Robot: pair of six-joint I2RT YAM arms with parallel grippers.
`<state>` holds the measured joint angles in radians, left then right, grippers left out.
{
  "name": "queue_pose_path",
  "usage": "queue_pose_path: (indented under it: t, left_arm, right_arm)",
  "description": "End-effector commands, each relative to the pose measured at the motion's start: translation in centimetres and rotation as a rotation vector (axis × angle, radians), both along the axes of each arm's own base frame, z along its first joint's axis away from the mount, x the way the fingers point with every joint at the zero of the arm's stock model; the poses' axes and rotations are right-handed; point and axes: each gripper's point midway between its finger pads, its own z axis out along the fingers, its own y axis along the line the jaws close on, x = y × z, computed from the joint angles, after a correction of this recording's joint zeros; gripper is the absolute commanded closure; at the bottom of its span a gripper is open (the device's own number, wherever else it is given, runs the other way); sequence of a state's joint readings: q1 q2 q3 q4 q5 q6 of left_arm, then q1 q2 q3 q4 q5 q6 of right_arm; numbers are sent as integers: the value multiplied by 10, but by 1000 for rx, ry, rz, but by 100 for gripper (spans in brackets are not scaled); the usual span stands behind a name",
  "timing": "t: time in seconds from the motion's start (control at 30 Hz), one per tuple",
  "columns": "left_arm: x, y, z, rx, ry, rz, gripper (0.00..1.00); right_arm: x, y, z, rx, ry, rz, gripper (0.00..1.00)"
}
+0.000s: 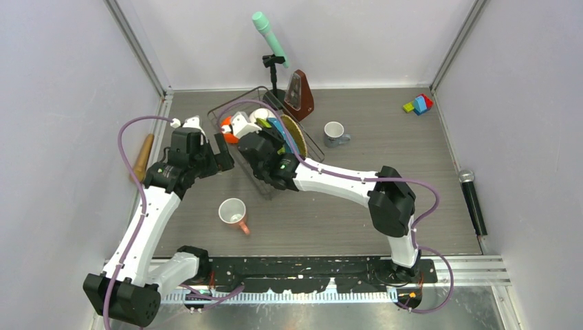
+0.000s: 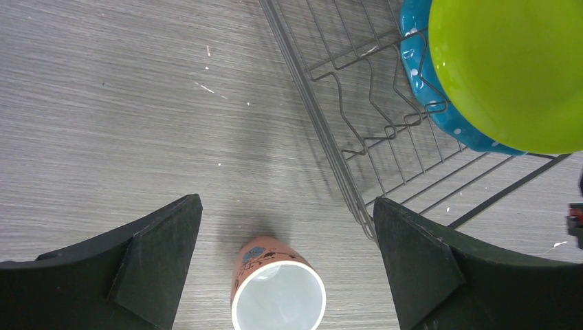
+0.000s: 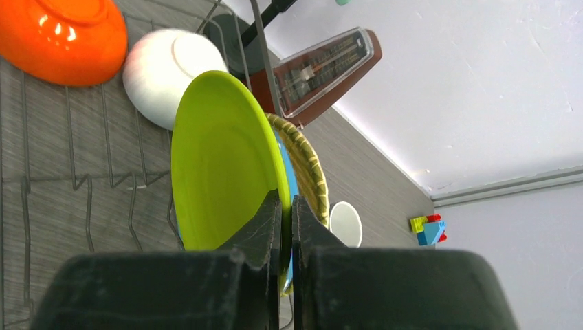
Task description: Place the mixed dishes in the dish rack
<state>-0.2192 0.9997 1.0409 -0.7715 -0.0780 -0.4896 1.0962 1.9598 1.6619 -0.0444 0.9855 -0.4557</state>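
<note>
Over dish rack (image 3: 69, 185), R gripper (image 3: 287, 213) jaws pinch lime green plate (image 3: 220, 165) rim, plate upright. L gripper (image 2: 286, 206) jaws wide; pink mug (image 2: 275, 292) below on table (image 2: 103, 103), seen btwn them.

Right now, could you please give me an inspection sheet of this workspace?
Surface: grey wood-grain table, white specks.
Job's things: orange bowl, white bowl, blue dotted plate, yellow woven plate in dish rack; pink mug, grey mug on table.
Clutter: metronome, rolling pin, toy blocks, green microphone, black microphone.
Grippers: left gripper open, holding nothing; right gripper shut on lime green plate at the rack.
Cables: purple cables along both arms.
Surroundings: pale walls.
</note>
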Motion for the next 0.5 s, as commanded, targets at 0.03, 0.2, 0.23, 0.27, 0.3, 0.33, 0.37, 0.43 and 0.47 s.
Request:
queue_pose_path:
  t: [0.03,0.2,0.23,0.27,0.3,0.33,0.37,0.43,0.47]
  left_arm:
    - [6,-2,13,-25,-59,3,0]
    - [8,-4,12,-45,-60,9,0]
    - [7,-5,12,-50,-57,8,0]
    - [7,-6,11,-56,-56,6,0]
    - [8,-7,11,-61,-58,7,0]
    - [9,-8,10,-66,-56,8,0]
    - [10,-9,10,-70,-56,5,0]
    - [9,-10,11,-78,-49,1,0]
    - [9,-11,12,-79,-46,-1,0]
  right_arm:
    - [0,-7,-10,27,-9,-33,100]
    - [-2,-14,-30,-4,3,-42,100]
    - [-2,-16,-34,-10,6,-47,100]
    - [-3,-16,-36,-9,8,-50,100]
    - [-3,-17,-40,-4,16,-51,100]
    - [-3,-18,-42,1,22,-51,100]
    - [-4,-16,-47,17,38,-44,100]
    - [-4,-17,-52,45,66,-39,99]
    - [-3,-17,-52,61,74,-44,98]
